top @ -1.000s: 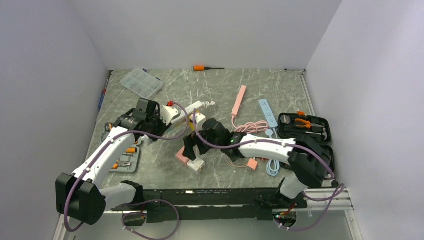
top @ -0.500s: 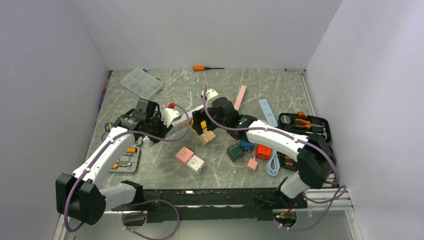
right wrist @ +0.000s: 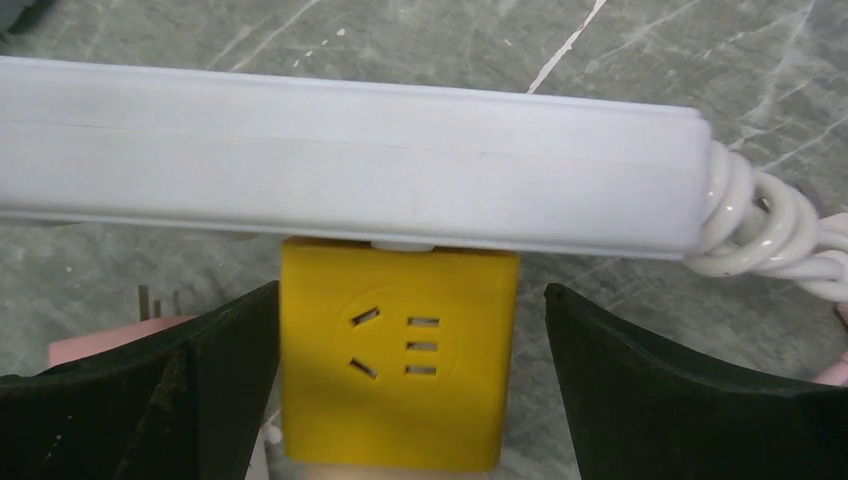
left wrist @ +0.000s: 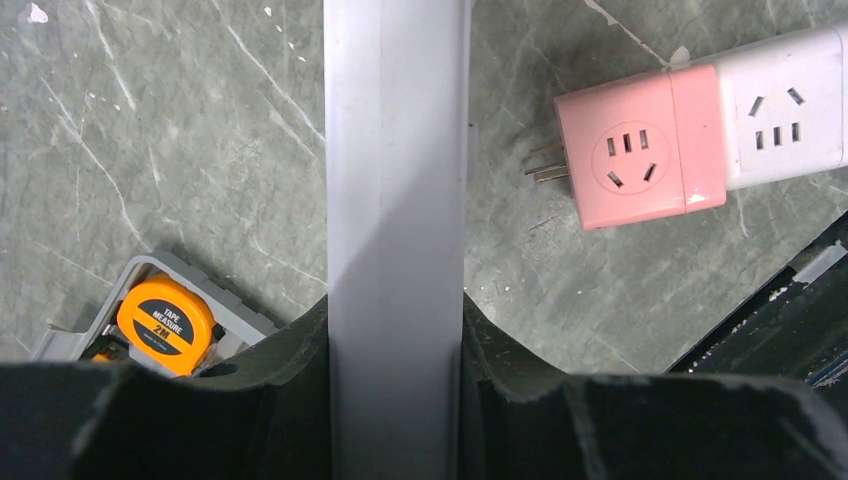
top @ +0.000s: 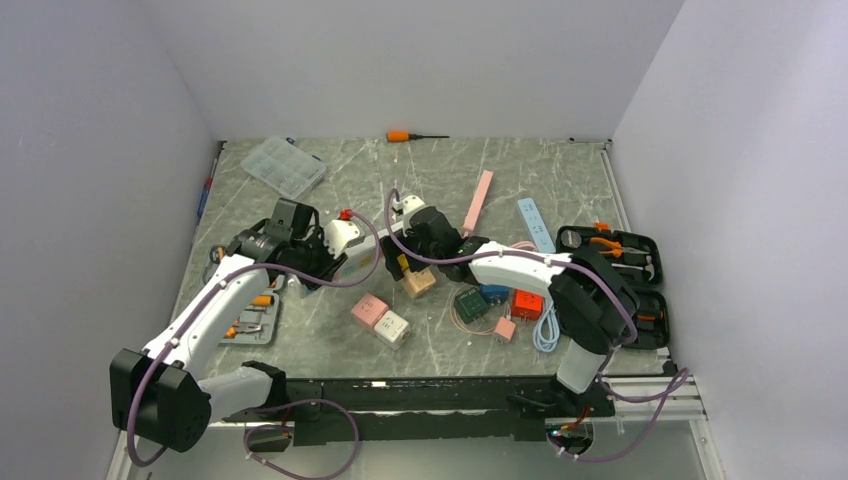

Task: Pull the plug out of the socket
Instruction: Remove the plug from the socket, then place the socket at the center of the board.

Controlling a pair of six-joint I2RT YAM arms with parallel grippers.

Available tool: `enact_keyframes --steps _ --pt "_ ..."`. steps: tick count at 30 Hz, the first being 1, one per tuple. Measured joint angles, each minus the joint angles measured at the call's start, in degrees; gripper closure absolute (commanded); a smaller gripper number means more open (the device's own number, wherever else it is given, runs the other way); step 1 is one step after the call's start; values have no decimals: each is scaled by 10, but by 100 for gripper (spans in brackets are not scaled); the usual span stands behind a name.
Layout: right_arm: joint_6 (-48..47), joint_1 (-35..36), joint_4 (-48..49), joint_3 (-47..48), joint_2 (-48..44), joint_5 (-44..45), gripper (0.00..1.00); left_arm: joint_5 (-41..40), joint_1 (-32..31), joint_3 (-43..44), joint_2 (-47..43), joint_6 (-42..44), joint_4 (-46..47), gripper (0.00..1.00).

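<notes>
The socket is a long white power strip (top: 372,228) seen from its plain white side in the wrist views; its coloured panels show in the top view. My left gripper (left wrist: 397,400) is shut on one end of it (left wrist: 397,200), also seen in the top view (top: 322,252). A yellow cube plug (right wrist: 398,350) sits plugged into the strip (right wrist: 350,160) near its coiled white cord (right wrist: 760,225). My right gripper (right wrist: 410,390) is open and straddles the yellow plug (top: 402,263): the left finger almost touches it, and the right finger stands well apart.
Joined pink and white cube adapters (top: 380,318) lie near the front, also in the left wrist view (left wrist: 630,150). Green (top: 470,303) and orange (top: 527,303) cubes, a black tool case (top: 610,255), a clear organizer box (top: 284,166) and a tape measure (left wrist: 165,325) lie around.
My right arm has swung from the pink and white cubes at the front up to the strip and now straddles the yellow plug. The left arm has barely moved.
</notes>
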Motion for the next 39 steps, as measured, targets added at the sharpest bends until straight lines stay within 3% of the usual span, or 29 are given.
enact_keyframes --steps 4,10,12,20,24,32,34,35,39 --pt "1 0 14 1 30 -2 15 0 0 0 -6 0 -1 100" --pt "14 2 18 5 48 -6 62 -5 0 0 -9 -1 3 100" --pt "17 2 20 5 47 -4 73 -9 -1 0 -9 -2 5 100" --pt "18 -4 23 -21 27 12 84 -20 -17 1 15 -3 38 100" --pt "28 -6 21 -44 14 25 85 -34 -28 1 41 -1 64 100" --pt "59 13 1 -108 -33 25 83 -190 -13 1 103 -18 120 100" --pt "63 16 1 -113 -33 24 72 -186 -14 1 103 -17 121 100" --pt "64 16 0 -115 -33 24 61 -180 -14 1 103 -17 122 100" --pt "67 15 -2 -116 -32 26 31 -144 -16 1 103 -13 124 100"
